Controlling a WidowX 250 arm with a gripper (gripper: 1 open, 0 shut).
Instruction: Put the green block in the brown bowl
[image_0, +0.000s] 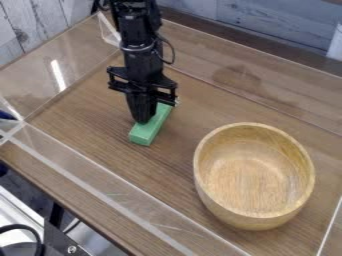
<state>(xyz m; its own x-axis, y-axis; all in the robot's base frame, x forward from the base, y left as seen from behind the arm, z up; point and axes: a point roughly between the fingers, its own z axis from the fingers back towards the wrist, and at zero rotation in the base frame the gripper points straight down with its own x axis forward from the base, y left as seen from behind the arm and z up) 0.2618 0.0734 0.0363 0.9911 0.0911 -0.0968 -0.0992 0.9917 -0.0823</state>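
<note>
The green block (151, 128) lies flat on the wooden table, left of the brown bowl (255, 175). The bowl is large, round and light tan, and nothing is inside it. My gripper (144, 112) hangs straight down from the black arm, with its dark fingers drawn together. Their tips rest near the block's middle and cover part of it. The block is still on the table, and I cannot tell whether the tips pinch it.
A clear plastic wall (94, 190) runs along the table's front and left sides. The table's back edge (267, 35) lies behind the arm. Bare wood (214, 90) separates the block from the bowl.
</note>
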